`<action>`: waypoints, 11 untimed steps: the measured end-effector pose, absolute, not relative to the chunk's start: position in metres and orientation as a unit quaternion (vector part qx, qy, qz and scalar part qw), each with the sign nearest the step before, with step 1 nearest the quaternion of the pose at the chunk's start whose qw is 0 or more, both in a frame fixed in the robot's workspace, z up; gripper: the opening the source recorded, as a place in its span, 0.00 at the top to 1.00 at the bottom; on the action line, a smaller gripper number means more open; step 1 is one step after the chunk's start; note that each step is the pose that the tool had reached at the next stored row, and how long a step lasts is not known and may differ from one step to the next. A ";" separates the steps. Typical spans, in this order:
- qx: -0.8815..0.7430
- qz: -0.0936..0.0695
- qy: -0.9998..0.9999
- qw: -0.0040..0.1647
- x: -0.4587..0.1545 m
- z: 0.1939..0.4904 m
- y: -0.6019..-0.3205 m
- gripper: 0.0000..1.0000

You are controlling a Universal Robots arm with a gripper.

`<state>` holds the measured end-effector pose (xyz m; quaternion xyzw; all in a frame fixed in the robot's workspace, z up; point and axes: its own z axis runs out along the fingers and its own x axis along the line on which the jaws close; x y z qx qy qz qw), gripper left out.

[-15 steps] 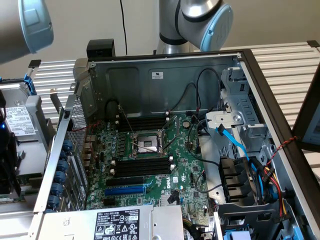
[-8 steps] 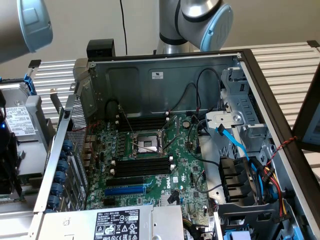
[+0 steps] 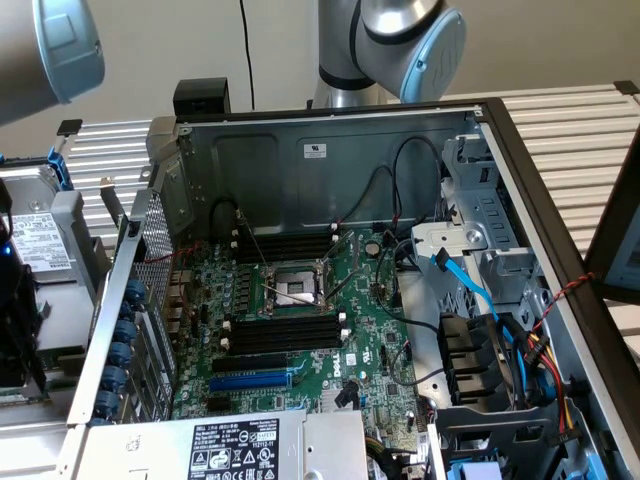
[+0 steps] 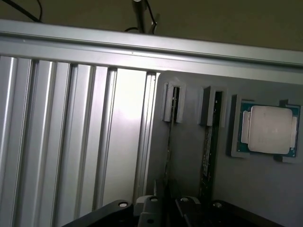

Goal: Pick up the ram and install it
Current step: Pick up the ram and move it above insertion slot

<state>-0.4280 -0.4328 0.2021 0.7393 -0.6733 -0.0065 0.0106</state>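
pick-up stage: the gripper (image 4: 165, 210) hangs over the ram (image 4: 169, 142), on edge in a grey tray (image 4: 189, 179) beside a processor (image 4: 268, 129). its grip cannot be told. the grasp calls for squaring on that thin edge. the exterior view adds the motherboard (image 3: 370, 300) and bare memory slots (image 3: 283, 335).

Claw (image 4: 166, 208) cut off by the picture's edge, ram (image 4: 168, 146) edge-on, one end hidden behind it

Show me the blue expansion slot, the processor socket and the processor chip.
blue expansion slot (image 3: 250, 380), exterior view, middle of its length.
processor socket (image 3: 293, 288), exterior view, its centre.
processor chip (image 4: 267, 129), wrist view, centre of its metal lid.
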 end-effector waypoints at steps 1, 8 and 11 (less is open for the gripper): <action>0.739 -0.006 -0.673 0.011 -0.428 0.202 -0.432 0.82; 0.739 -0.006 -0.673 0.010 -0.428 0.201 -0.432 0.82; 0.739 -0.006 -0.673 0.010 -0.428 0.201 -0.432 0.82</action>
